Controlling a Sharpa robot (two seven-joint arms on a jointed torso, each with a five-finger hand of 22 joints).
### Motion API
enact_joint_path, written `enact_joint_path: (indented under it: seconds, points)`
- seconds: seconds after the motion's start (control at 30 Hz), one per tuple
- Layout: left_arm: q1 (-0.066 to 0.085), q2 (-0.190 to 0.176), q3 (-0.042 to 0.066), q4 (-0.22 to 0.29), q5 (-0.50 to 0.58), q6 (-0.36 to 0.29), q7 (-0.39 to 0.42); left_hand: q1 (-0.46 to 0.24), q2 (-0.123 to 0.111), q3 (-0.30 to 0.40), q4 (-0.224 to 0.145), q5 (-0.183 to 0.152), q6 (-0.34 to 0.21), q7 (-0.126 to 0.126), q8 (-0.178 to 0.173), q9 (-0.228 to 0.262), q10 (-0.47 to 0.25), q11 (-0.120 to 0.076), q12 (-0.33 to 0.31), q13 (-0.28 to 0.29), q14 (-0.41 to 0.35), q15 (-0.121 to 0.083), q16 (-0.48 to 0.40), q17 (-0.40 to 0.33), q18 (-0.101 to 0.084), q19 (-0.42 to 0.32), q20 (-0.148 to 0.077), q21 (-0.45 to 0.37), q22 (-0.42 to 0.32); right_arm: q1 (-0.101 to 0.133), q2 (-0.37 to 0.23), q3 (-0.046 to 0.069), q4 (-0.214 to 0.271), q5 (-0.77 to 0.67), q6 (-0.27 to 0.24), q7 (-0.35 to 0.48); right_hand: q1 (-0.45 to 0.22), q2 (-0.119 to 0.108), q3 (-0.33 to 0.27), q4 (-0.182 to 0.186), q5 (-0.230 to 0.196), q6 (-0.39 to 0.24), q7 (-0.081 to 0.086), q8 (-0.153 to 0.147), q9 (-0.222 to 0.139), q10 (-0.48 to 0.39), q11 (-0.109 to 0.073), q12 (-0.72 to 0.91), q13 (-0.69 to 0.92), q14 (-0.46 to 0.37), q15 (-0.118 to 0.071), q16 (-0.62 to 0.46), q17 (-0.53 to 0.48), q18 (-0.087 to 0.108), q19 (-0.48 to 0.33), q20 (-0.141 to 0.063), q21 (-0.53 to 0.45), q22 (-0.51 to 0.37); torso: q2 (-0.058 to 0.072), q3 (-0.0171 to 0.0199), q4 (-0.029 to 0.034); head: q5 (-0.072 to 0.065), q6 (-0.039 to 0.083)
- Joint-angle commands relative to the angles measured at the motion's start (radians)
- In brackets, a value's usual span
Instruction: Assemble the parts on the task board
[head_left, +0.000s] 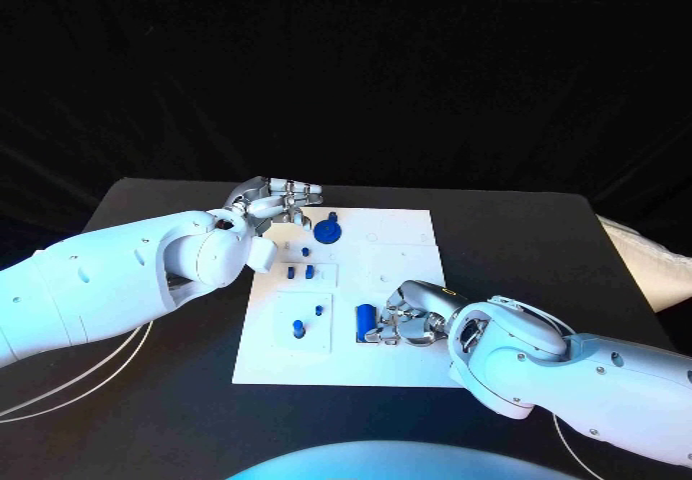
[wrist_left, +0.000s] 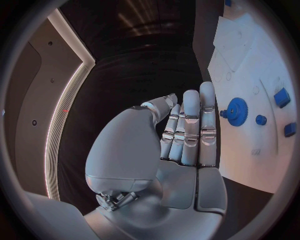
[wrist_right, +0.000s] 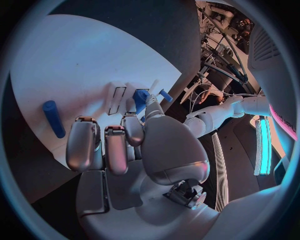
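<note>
The left robot hand (head_left: 277, 199) hovers released, fingers straight, just beside the blue gear (head_left: 329, 232) on the task board (head_left: 397, 255). The right robot hand (head_left: 400, 320) curls beside a blue bar (head_left: 362, 319); its fingers hide any grasp

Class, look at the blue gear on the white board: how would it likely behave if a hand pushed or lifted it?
The blue gear looks like stiff moulded plastic, so probably rigid and light. It seems to lie flat on the board, so a push would likely slide it, not tip it. Stood on edge, its round shape could roll.

Matt white task board (head_left: 389, 260), blue plastic gear (wrist_left: 237, 111), glossy metallic left hand (wrist_left: 187, 130).
</note>
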Motion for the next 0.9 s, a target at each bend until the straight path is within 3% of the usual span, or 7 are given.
enact_joint_path:
  seconds: [0.03, 0.3, 0.67, 0.9]
  points:
    - [0.0, 0.0, 0.001, 0.002, -0.003, 0.017, 0.004, -0.01, 0.003, -0.003, -0.002, 0.003, -0.006, 0.002, 0.002, 0.001, -0.005, -0.001, 0.004, -0.001, -0.001, 0.003, 0.003, -0.001, 0.019, -0.006, 0.001, -0.005, 0.001, -0.002, -0.01, 0.001, 0.005, -0.009, 0.022, -0.011, -0.003, 0.0, 0.001, 0.002, 0.005, 0.001, -0.006, 0.006, 0.001, 0.006, -0.006, 0.006, 0.002, 0.071, -0.007, 0.0, 0.095, -0.008, 0.002, -0.006, 0.004, 0.001, 0.0, 0.0003, -0.0004, 0.0, -0.001]
    - [0.0, -0.002, 0.001, 0.002, -0.003, 0.016, 0.004, -0.01, 0.003, -0.003, -0.002, 0.003, -0.006, 0.002, 0.002, 0.001, -0.005, -0.001, 0.004, -0.001, -0.001, 0.003, 0.003, -0.001, 0.019, -0.006, 0.001, -0.005, 0.001, -0.004, -0.031, 0.001, 0.013, -0.008, 0.02, -0.011, -0.003, -0.001, 0.001, 0.002, 0.006, 0.002, -0.006, 0.006, 0.001, 0.007, -0.006, 0.008, 0.003, 0.071, -0.007, 0.0, 0.095, -0.008, 0.002, -0.006, 0.005, 0.002, 0.0, 0.0001, 0.001, -0.002, -0.002]
    - [0.0, -0.003, 0.001, 0.002, -0.003, 0.016, 0.003, -0.01, 0.003, -0.003, -0.002, 0.003, -0.008, 0.002, 0.003, 0.001, -0.007, -0.001, 0.005, -0.001, -0.001, 0.003, 0.003, -0.002, 0.019, -0.006, 0.001, -0.006, 0.001, -0.004, -0.053, 0.001, 0.033, 0.0, -0.003, 0.043, -0.045, -0.035, -0.034, 0.02, 0.021, 0.002, -0.004, 0.009, 0.009, 0.008, -0.004, 0.003, 0.005, 0.071, -0.006, -0.001, 0.094, -0.008, 0.001, -0.006, 0.003, 0.0, 0.0, -0.0005, 0.0018, -0.002, -0.001]
    - [0.0, -0.004, 0.001, 0.002, -0.003, 0.016, 0.002, -0.01, 0.003, -0.003, -0.002, 0.003, -0.008, 0.002, 0.003, 0.001, -0.007, -0.001, 0.005, -0.001, -0.001, 0.003, 0.003, -0.002, 0.019, -0.006, 0.001, -0.006, 0.001, -0.004, -0.061, 0.001, 0.045, 0.004, -0.01, 0.065, -0.05, -0.037, -0.039, 0.023, 0.025, 0.003, -0.004, 0.009, 0.01, 0.009, -0.004, 0.004, 0.006, 0.071, -0.006, 0.0, 0.095, -0.008, 0.001, -0.006, 0.004, 0.001, 0.0, -0.0008, 0.0027, -0.002, -0.001]
